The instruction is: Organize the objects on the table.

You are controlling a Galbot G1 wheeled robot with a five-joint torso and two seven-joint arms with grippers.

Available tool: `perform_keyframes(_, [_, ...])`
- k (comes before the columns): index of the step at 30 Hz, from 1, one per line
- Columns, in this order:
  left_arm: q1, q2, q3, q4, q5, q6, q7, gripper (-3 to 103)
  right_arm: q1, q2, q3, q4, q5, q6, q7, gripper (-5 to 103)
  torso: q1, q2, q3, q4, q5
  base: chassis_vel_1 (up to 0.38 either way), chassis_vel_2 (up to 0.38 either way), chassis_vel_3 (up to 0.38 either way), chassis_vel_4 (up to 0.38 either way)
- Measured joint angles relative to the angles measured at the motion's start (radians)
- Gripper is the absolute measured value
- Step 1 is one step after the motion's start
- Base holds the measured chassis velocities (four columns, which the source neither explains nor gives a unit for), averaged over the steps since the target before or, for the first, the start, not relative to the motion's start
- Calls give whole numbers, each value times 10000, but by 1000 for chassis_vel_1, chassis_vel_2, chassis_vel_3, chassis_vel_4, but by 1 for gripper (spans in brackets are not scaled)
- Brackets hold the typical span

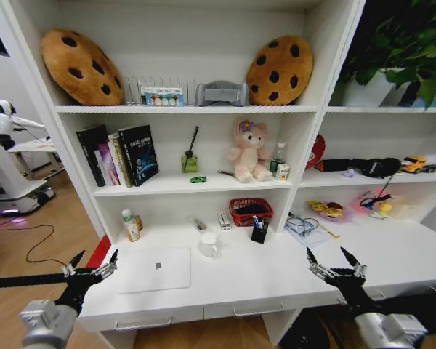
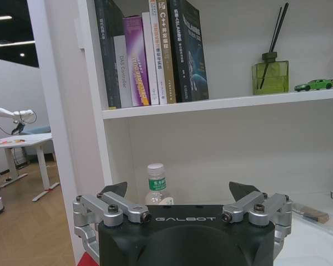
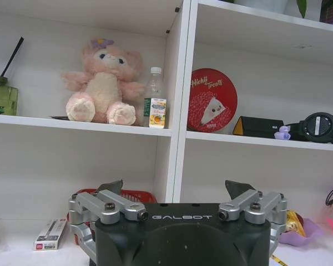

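The left gripper (image 1: 94, 265) hovers at the left front corner of the white desk (image 1: 276, 273), fingers spread wide and holding nothing. The right gripper (image 1: 335, 264) hovers over the desk's front edge on the right side, also spread wide and empty. The silver laptop (image 1: 157, 270) lies closed and flat on the desk, just beside the left gripper on its inner side and well apart from the right gripper. A green-labelled clear bottle (image 1: 131, 225) stands upright near the back left of the desk, behind the laptop and straight ahead of the left gripper in the left wrist view (image 2: 156, 185). A black pen holder (image 1: 259, 231) with pens stands near the middle of the desk, in front of a red basket (image 1: 250, 211); both lie between the two grippers and farther back. The tiny green toy car (image 1: 198, 179) rests on the shelf above the desk, beside a green diffuser bottle (image 1: 190, 161) and left of the pink plush bear (image 1: 248, 151). Drawer handles (image 1: 143, 325) run along the desk front below the grippers.
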Motion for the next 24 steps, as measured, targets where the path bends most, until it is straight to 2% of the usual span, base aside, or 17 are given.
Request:
perform_keyframes(3, [1, -1, 0, -1, 0, 0, 3, 100, 0, 0, 1, 0, 0, 0, 0, 100, -1, 0, 0, 8, -2, -7, 7, 72, 82])
perform_keyframes(14, [0, -1, -3, -1, 0, 0, 2, 100, 0, 0, -1, 1, 0, 1, 0, 100, -3, 2, -2, 10, -6, 87, 77, 40, 59])
perform_keyframes(24, [1, -1, -3, -1, 0, 0, 0, 100, 0, 0, 0, 1, 0, 1, -2, 100, -3, 2, -2, 3, -4, 11, 18, 20, 8])
